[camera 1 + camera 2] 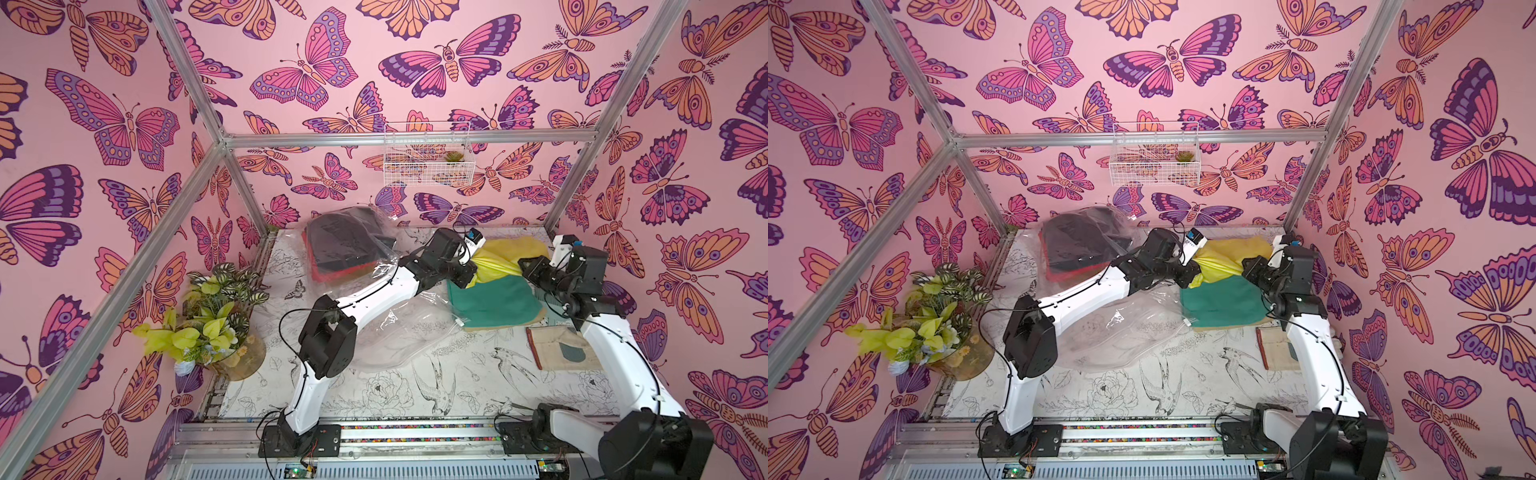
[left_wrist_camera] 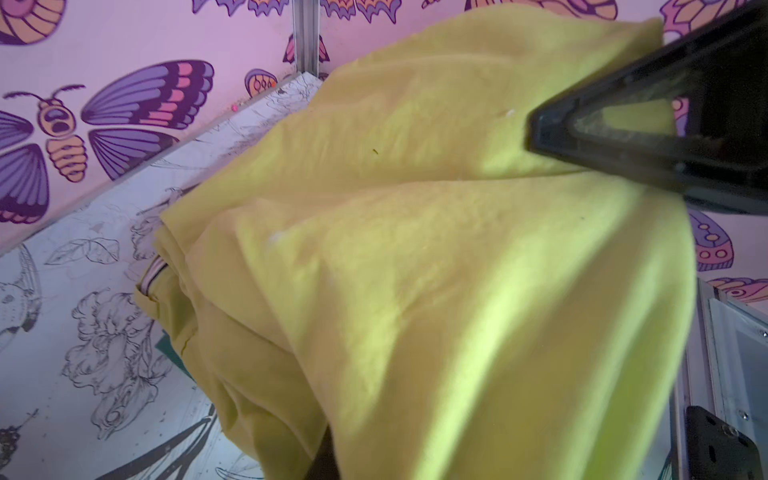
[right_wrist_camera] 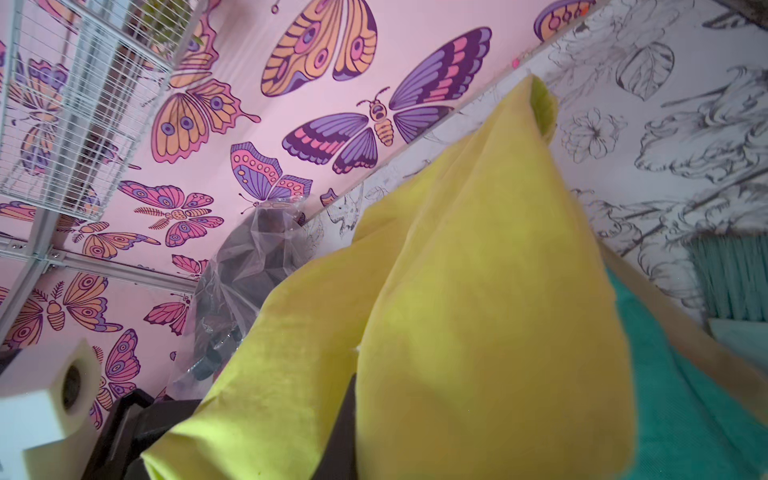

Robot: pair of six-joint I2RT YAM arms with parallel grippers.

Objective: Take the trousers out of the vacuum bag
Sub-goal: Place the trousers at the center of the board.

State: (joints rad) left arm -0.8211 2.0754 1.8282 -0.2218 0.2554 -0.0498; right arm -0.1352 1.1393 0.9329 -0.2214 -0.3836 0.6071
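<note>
Both claws were clenched on the yellow trousers [image 1: 509, 251]. The left claw [image 1: 473, 272] pinched one end and the right claw [image 1: 524, 266] the other, with the cloth bunched and raised between them. The garment hung clear of the vacuum bag [image 1: 399, 332], above the teal trousers [image 1: 494, 301], which lay on the tan trousers [image 1: 498, 327] at the right of the bench [image 1: 415, 386]. Black trousers [image 1: 345, 237] and red trousers [image 1: 332, 277] sat inside the bag at the back left.

Judgement: the step in hand was laying the yellow pair on the stack. To do it well:
- Lower both claws together.
- Hold the cloth lightly taut so it spreads flat.
- Square it over the teal pair.
- Let go only once it rests.
- Watch that a loose fold does not drag the stack askew.
</note>
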